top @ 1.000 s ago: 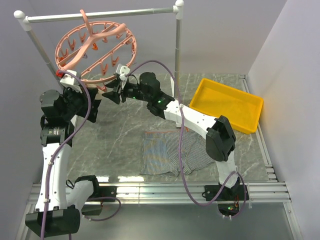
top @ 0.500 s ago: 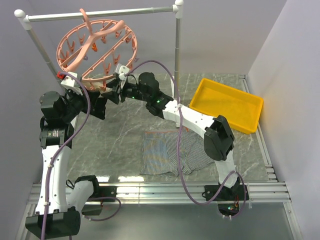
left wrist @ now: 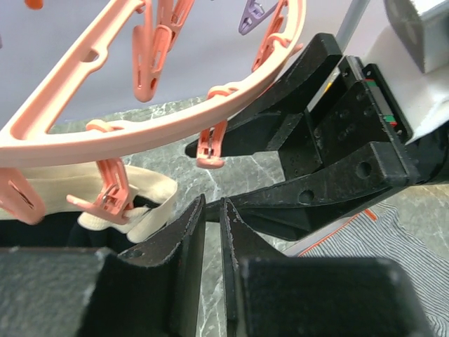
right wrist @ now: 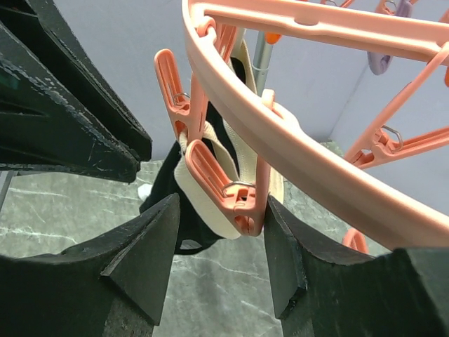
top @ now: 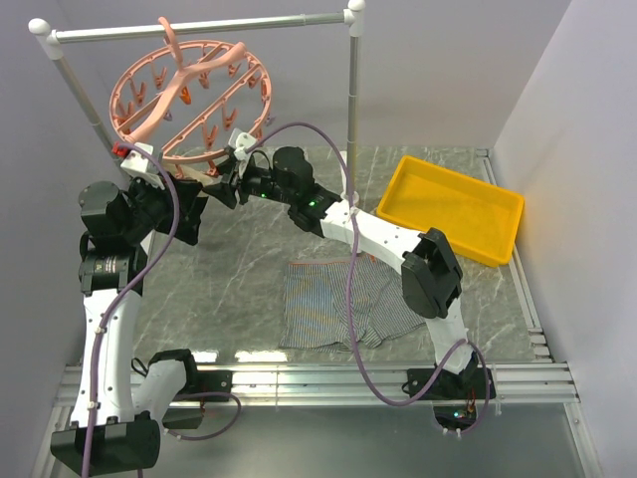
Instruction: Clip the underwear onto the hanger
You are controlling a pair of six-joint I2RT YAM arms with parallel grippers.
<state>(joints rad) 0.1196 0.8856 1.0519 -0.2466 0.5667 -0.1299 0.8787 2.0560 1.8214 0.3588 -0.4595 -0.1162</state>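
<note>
The one pair of underwear is hanging close to both end effectors up at the single hanger, where the right end effector is gaping open around a clip pinching cream-and-black cloth, the left end effector is sitting almost closed on nothing, and one yellow tray is resting alongside.

Two robot arms. One pink clip hanger, one striped cloth, one yellow tray, one metal rail, one cream-edged black underwear.

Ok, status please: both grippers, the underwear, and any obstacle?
Left gripper at hanger rim, jaws nearly shut, empty. Right gripper jaws open around a clip holding the cream-banded underwear. Underwear at hanger rim, band in clips.
</note>
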